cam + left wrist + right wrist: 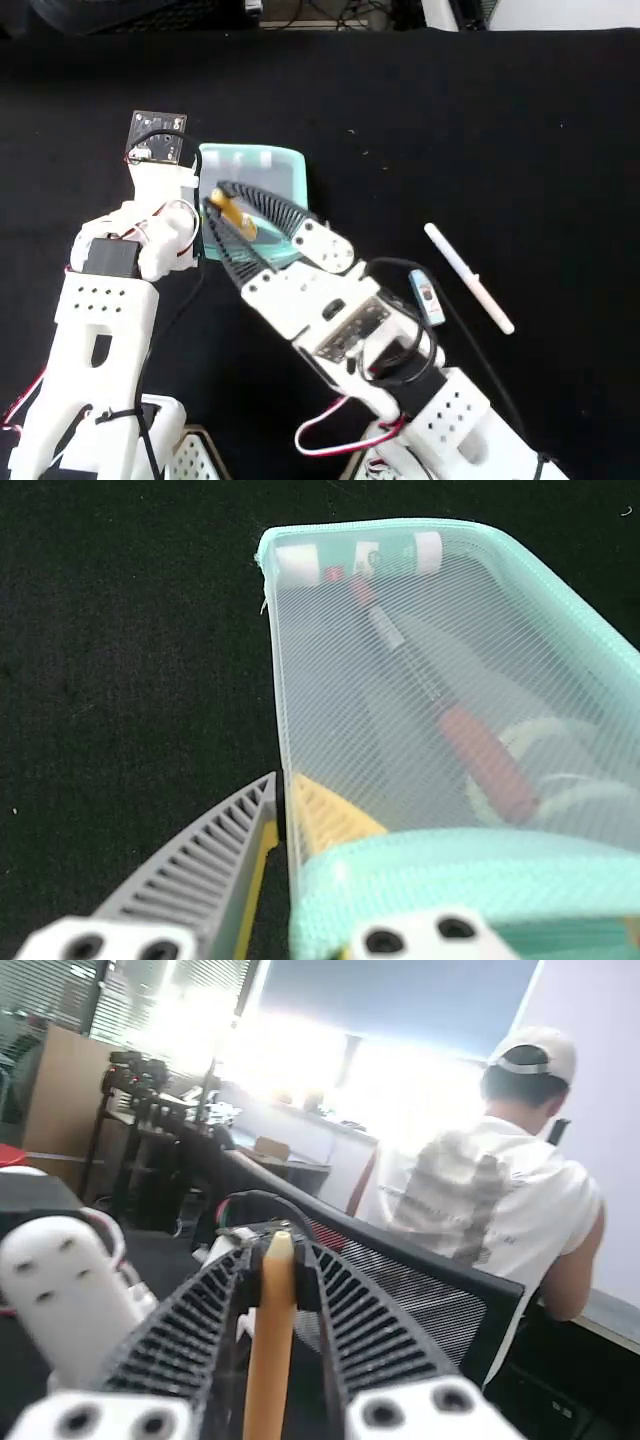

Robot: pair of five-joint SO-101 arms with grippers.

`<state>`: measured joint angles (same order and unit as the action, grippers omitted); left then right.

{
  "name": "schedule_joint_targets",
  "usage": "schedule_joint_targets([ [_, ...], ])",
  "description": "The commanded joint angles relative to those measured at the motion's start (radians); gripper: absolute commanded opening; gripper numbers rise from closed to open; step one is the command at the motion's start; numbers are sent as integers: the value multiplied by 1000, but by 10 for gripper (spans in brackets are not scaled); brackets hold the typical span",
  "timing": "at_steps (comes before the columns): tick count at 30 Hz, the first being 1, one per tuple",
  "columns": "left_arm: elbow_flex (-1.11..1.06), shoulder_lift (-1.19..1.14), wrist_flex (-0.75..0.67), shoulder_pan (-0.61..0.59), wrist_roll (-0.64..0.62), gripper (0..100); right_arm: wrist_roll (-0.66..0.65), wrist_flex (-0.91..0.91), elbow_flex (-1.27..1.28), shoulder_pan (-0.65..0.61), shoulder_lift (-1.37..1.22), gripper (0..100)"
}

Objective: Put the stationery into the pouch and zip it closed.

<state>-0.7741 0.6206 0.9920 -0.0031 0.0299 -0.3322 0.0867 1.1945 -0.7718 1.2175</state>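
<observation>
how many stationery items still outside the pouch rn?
3. A yellow stick in the right end effector above the mint mesh pouch; a white pen and a small blue-and-white tube on the black cloth. The arms may hide more.

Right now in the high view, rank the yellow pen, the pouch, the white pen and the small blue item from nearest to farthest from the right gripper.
1. The yellow pen, held in the right gripper itself.
2. The pouch, right at the gripper's tips.
3. The small blue item and the white pen, side by side far off to the right; too close to call.
</observation>
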Motion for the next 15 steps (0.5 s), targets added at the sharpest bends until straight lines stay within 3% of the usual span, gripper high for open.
schedule_joint_targets([
  [1, -13, -14, -2, -10, 2, 30, -9, 44, -1, 43, -47, 12],
  [11, -13, -14, -2, -12, 2, 30, -9, 41, 185, 49, 8, 12],
  [15, -13, -14, -2, -12, 2, 30, -9, -78, 265, 49, 153, 12],
])
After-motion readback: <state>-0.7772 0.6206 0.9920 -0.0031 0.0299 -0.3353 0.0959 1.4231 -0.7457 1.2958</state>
